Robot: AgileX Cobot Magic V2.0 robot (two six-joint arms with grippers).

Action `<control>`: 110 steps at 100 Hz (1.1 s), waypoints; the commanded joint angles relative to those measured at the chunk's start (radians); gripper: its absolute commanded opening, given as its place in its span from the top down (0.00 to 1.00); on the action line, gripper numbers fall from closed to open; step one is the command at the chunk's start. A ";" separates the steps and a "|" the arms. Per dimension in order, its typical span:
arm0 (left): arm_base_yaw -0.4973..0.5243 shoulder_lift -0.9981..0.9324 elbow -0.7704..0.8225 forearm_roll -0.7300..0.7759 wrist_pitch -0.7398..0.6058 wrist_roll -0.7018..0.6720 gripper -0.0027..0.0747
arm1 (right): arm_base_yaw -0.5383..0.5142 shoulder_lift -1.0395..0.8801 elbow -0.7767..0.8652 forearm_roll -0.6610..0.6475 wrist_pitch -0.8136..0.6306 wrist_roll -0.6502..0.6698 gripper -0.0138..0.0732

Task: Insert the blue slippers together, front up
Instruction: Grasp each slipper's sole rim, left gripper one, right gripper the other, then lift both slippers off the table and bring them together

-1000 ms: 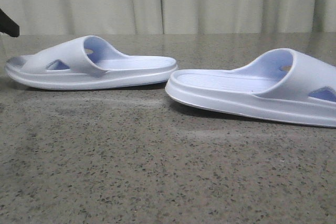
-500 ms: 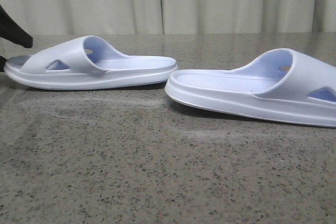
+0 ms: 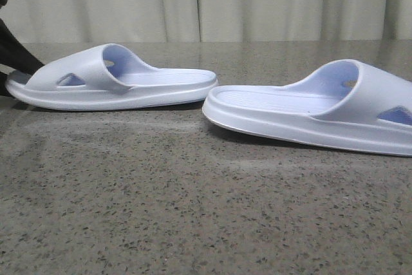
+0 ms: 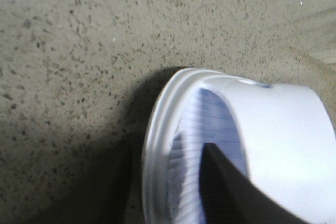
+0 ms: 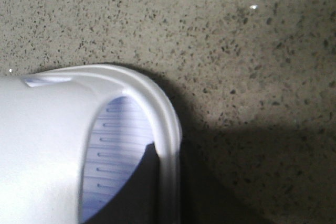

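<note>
Left gripper [image 4: 165, 182] open, fingers astride left slipper [image 3: 109, 78] toe rim; shallow bite risks slip. Right gripper [image 5: 173, 192] closed on right slipper [image 5: 63, 129] rim.

Right slipper [image 3: 309, 111] cut off at the front view's right edge, toe end out of frame. Left pincer [image 3: 13, 53] only a dark sliver at that view's left edge beside the left slipper [image 3: 109, 82], covering its toe tip; spread of the jaws impossible to judge there. In the left wrist view, one dark finger [image 4: 226, 187] blurred inside the toe opening, the other lost in shadow outside the rim. Right pincer's fingers indistinct in the right wrist view, merged with shadow at the slipper's rim.
</note>
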 commanded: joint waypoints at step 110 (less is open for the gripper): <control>0.182 -0.211 -0.024 -0.143 0.206 0.037 0.95 | -0.003 -0.069 -0.324 0.370 0.173 -0.140 0.96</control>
